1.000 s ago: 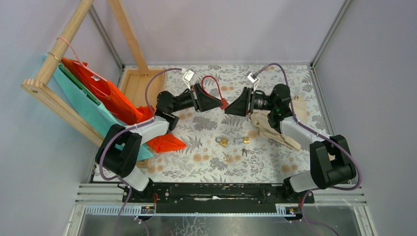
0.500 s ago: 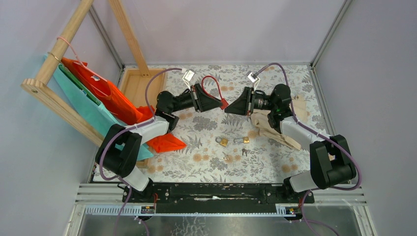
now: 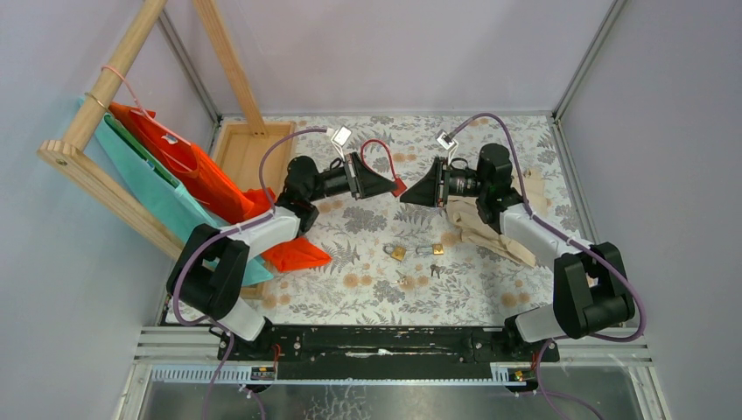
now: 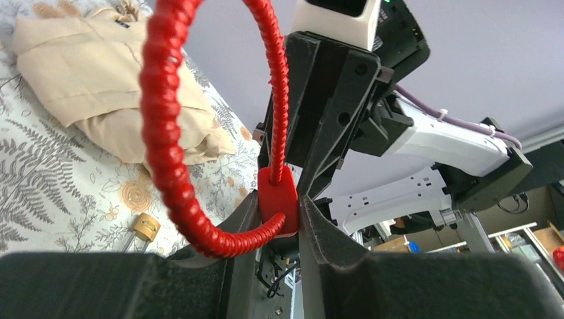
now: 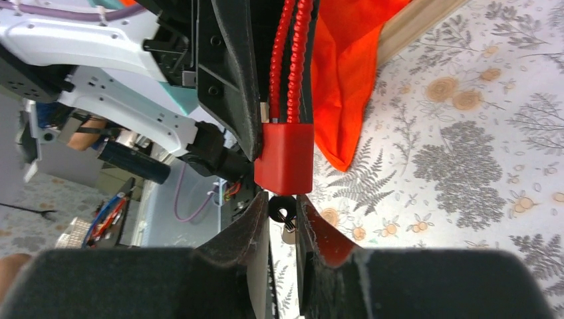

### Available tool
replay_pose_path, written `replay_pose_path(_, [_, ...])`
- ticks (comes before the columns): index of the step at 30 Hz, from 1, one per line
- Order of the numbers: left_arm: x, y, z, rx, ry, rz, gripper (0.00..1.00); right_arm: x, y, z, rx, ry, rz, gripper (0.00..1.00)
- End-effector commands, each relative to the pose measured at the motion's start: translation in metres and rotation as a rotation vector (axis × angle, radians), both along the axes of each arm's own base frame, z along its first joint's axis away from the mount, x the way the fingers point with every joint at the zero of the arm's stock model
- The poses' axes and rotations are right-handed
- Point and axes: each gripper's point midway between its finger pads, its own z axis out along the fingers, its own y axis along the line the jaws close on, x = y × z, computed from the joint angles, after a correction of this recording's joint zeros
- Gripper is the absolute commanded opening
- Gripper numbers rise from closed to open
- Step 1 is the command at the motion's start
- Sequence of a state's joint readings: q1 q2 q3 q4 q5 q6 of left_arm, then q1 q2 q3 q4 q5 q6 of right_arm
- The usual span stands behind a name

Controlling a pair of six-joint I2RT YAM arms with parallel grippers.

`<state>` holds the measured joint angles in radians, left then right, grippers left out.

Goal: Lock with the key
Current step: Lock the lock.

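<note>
A fern-printed counter [image 3: 490,293] sits between plain grey walls [image 3: 394,52], with a wooden rack [image 3: 229,61] at its left. Above its far middle the left end effector [image 4: 279,216] pinches the red lock [image 5: 284,158]. The right end effector [image 5: 282,222] pinches a black-headed key [image 5: 282,210] just under the lock, its blade hidden.

We look into a robotics lab test cell, plain grey wall panels [image 3: 394,52] framed by aluminium corner posts [image 3: 588,57], a fern-and-flower printed tablecloth [image 3: 455,293], a black metal mounting rail [image 3: 385,337] at the near edge, purple cables [image 3: 267,153] along black-and-white robot arms [image 3: 262,229], blurred workroom benches and boxes [image 4: 532,242] beyond.
</note>
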<state>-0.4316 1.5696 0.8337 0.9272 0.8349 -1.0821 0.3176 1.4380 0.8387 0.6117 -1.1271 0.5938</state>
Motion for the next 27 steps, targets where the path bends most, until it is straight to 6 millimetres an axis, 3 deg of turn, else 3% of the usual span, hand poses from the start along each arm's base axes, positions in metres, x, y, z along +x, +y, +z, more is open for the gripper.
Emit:
replay_pose_path(1, [0.009, -0.003, 0.002, 0.028, 0.033, 0.067, 0.0, 0.008, -0.004, 0.016, -0.055, -0.146, -0.03, 0.0])
replay_pose_path(15, [0.017, -0.006, -0.034, 0.127, 0.263, 0.149, 0.0, 0.03, -0.02, -0.016, -0.276, -0.253, -0.143, 0.0])
replay_pose_path(27, [0.017, -0.005, -0.029, 0.118, 0.248, 0.156, 0.0, 0.027, -0.016, -0.015, -0.244, -0.224, -0.133, 0.03])
